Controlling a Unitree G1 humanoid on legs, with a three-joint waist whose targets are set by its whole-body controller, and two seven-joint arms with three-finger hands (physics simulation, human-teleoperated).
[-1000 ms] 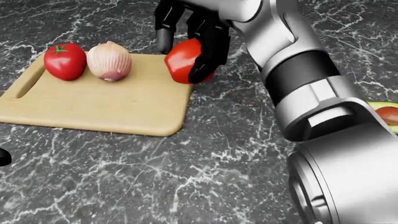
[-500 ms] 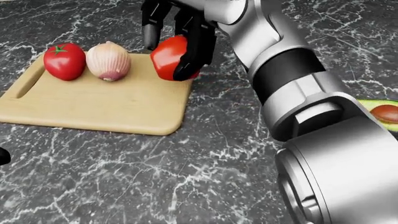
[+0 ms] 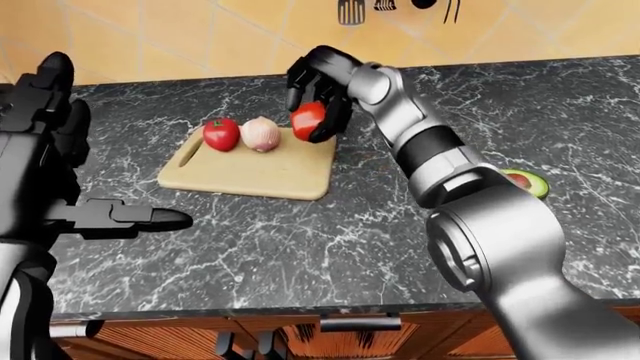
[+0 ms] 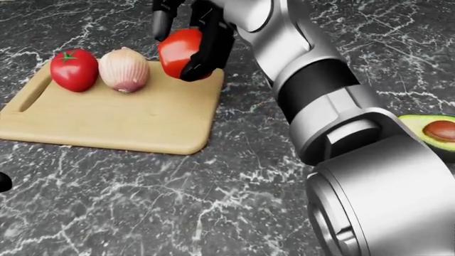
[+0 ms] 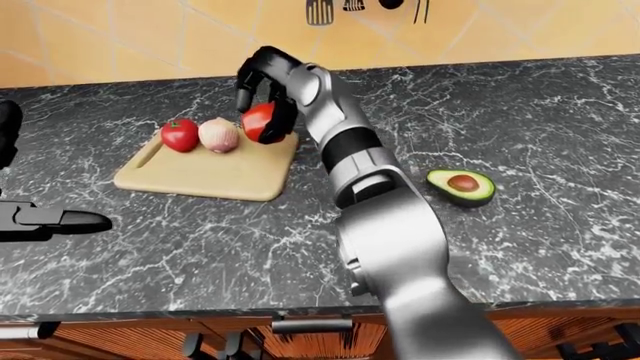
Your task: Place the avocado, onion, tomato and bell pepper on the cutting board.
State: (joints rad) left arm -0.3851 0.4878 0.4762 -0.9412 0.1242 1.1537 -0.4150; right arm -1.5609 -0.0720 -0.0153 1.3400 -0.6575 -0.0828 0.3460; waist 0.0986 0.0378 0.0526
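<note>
Right hand (image 4: 186,42): the black fingers (image 4: 207,50) are closed round the red bell pepper (image 4: 177,52), one finger running down its right side and others curling over the top. The pepper is held over the top right corner of the cutting board (image 4: 121,120); whether it touches the wood cannot be told from these views.

Right arm (image 5: 350,161): it reaches from the lower right of the right-eye view up and left across the dark marbled bench (image 5: 560,135), elbow bent, forearm angled towards the board, wrist bent so the palm faces the onion. In the head view the silver upper arm fills the lower right corner and covers part of the bench there.

Left hand (image 3: 110,217): black, held low at the left of the left-eye view, over the bench and well apart from the board. One finger points right. It holds nothing; how far the other fingers are spread cannot be told.

Cutting board: pale wood, lying flat on the bench, its handle slot at the left end. The tomato (image 4: 73,69) and the onion (image 4: 124,69) stand on its top edge, just beside each other, the onion between tomato and pepper.

Avocado (image 5: 461,184): a cut half, stone showing, lying on the bench to the right of the right arm, well apart from the board.

Surroundings: a yellow tiled wall (image 3: 150,37) rises above the bench, with dark utensils (image 5: 318,11) hanging at the top. Wooden cabinet fronts (image 3: 340,337) show under the bench edge.
</note>
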